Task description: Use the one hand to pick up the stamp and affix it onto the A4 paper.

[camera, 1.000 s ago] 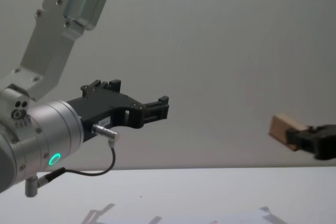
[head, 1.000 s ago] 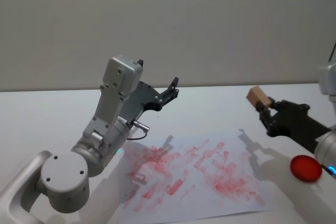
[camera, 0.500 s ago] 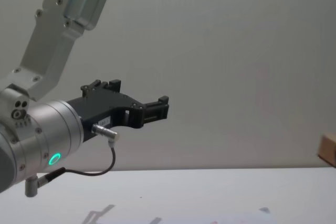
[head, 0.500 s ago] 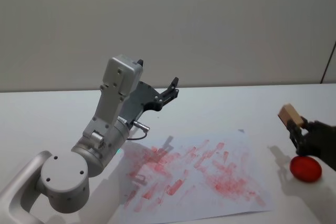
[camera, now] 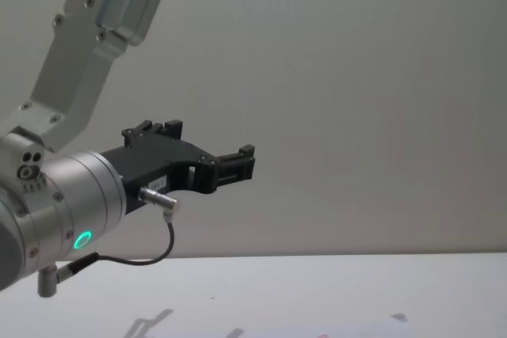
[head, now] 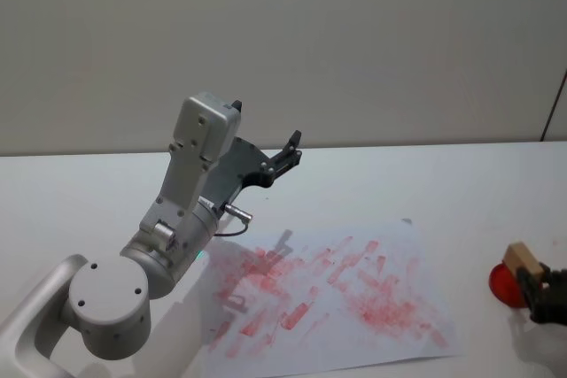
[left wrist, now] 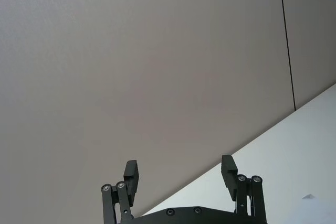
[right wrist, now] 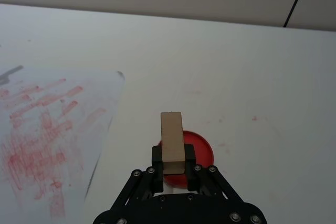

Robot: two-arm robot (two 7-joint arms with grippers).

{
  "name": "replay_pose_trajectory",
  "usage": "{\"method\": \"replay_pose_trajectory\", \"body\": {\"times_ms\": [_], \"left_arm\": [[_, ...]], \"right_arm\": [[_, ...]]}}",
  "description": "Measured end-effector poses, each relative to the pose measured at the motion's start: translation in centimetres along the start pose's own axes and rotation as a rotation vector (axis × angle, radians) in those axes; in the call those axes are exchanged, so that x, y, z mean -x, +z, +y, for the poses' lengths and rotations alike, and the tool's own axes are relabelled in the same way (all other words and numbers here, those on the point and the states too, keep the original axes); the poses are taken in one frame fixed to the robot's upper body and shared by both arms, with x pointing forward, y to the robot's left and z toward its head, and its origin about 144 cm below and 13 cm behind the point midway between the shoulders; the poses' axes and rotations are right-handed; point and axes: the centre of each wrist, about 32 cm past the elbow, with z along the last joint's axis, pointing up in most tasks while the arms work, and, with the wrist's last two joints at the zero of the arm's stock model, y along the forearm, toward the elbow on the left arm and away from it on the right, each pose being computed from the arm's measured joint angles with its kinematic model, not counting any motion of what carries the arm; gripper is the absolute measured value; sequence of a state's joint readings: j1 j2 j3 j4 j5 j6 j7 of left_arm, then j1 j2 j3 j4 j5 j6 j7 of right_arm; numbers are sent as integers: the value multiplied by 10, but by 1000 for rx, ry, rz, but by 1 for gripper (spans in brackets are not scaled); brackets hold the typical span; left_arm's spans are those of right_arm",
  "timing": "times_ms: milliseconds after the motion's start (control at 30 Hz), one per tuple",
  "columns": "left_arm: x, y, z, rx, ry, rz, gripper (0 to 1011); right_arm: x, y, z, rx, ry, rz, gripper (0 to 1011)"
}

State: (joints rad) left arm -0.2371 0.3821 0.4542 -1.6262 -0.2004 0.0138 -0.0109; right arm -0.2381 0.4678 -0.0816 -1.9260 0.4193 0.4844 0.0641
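Observation:
The stamp point(right wrist: 172, 139) is a light wooden block, and my right gripper point(right wrist: 173, 162) is shut on its lower end. It hangs just above a round red ink pad point(right wrist: 201, 152) on the white table. In the head view the right gripper point(head: 534, 282) sits low at the right edge, the stamp point(head: 523, 258) sticking up from it beside the ink pad point(head: 505, 283). The A4 paper point(head: 328, 298) lies flat at the middle of the table, covered with several red stamp marks, and the same A4 paper point(right wrist: 47, 129) lies apart from the pad. My left gripper point(head: 288, 152) stays raised and open.
The left arm's grey elbow and wrist point(head: 168, 245) stand tall over the paper's left part. The left gripper point(left wrist: 179, 174) points at the plain wall, as the chest view also has the left gripper point(camera: 238, 165). Bare white tabletop point(right wrist: 252, 66) surrounds the ink pad.
My right gripper has carried the stamp rightward and down, from above the paper's right edge to just over the red ink pad, leaving the chest view. The left arm has not moved.

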Motion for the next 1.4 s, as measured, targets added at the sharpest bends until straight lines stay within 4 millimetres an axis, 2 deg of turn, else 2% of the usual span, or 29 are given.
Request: {"method": "replay_pose_trajectory", "body": {"times_ms": [467, 1400], "left_arm": [[0, 0, 0, 0, 0, 0, 1001], [0, 0, 0, 0, 0, 0, 1001]], "right_arm": [[-9, -14, -1, 81, -37, -6, 213], [-13, 5, 26, 28, 9, -68, 213]]}}
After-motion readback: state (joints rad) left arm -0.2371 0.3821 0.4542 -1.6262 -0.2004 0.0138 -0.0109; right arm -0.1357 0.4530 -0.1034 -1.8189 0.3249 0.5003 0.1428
